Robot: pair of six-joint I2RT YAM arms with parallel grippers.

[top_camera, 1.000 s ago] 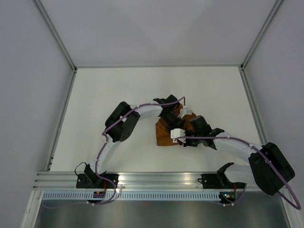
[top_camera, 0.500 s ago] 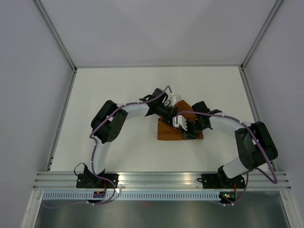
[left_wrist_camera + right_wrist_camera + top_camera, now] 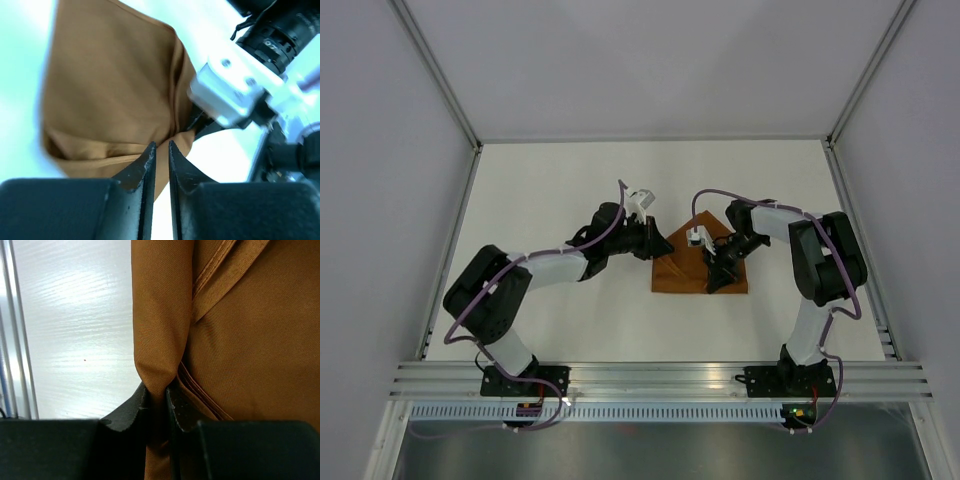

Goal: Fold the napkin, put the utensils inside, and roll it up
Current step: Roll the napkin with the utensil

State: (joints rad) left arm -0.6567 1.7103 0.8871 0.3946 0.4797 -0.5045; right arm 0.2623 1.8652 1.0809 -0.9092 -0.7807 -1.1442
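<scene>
Rust-orange napkin [image 3: 678,272], folded into a rough triangle, lies on the white counter [image 3: 550,190] between the two arms, a little right of centre. The right tool [image 3: 157,399] is clamped on a raised fold of it, with cloth squeezed between its fingers. The left tool [image 3: 160,152] sits at the napkin's left edge with its fingers nearly together; whether they pinch cloth I cannot tell.

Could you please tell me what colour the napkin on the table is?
The napkin is plain rust-orange, seen best in the right wrist view.
</scene>
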